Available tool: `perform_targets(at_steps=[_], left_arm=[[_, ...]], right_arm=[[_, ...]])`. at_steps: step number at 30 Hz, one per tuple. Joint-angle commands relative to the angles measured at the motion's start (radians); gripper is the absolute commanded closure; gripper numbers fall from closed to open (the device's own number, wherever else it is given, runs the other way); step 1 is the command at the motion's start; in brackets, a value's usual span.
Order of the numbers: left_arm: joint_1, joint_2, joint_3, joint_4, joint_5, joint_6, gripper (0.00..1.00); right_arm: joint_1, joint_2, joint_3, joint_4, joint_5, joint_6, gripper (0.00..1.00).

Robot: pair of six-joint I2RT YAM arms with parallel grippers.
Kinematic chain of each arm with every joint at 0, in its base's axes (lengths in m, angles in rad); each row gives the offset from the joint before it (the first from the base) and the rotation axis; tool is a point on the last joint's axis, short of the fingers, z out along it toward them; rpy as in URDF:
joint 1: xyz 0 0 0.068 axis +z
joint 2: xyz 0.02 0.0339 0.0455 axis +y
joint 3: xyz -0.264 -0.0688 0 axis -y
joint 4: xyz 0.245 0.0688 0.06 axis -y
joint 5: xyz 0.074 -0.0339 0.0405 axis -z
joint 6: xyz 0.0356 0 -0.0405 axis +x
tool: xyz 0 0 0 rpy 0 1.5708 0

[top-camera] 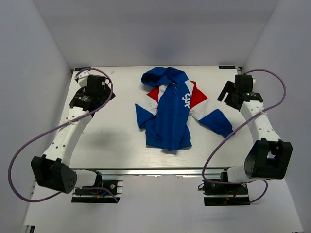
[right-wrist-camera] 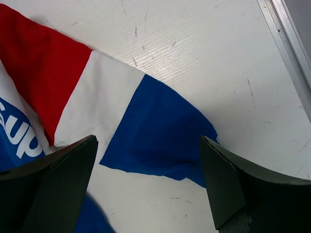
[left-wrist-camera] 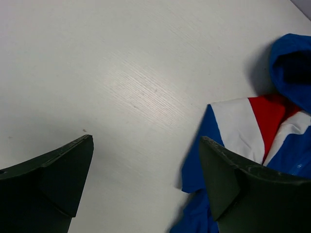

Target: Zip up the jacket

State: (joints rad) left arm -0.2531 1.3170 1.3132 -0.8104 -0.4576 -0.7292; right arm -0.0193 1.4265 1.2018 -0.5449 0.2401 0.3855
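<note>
The royal-blue hooded jacket (top-camera: 168,110) lies flat in the middle of the table, hood toward the far edge, red and white shoulder panels, white "Sup" lettering. Its front looks closed, with the zipper pull (top-camera: 173,86) high near the collar. My left gripper (top-camera: 103,97) is open and empty, well to the left of the jacket; in the left wrist view (left-wrist-camera: 146,170) the jacket's left sleeve (left-wrist-camera: 238,131) lies at its right. My right gripper (top-camera: 224,94) is open and empty above the right sleeve (right-wrist-camera: 160,131); the right wrist view (right-wrist-camera: 148,179) shows the sleeve below it.
The white table (top-camera: 112,141) has a metal rail along its near edge (top-camera: 160,171). White walls enclose the left, right and back. Purple cables loop from both arms (top-camera: 29,145). The table's right edge strip (right-wrist-camera: 286,39) shows in the right wrist view.
</note>
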Motion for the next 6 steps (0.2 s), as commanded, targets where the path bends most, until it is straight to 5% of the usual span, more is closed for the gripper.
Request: perform_targets(at_steps=[1, 6], left_arm=[[-0.002, -0.036, -0.054, -0.061, -0.079, -0.042, 0.02], [-0.002, -0.067, -0.051, -0.050, -0.076, -0.042, 0.02]], right_arm=[[0.002, -0.070, -0.042, 0.054, -0.001, 0.012, 0.11], [0.002, -0.162, -0.116, 0.132, -0.019, 0.003, 0.10]])
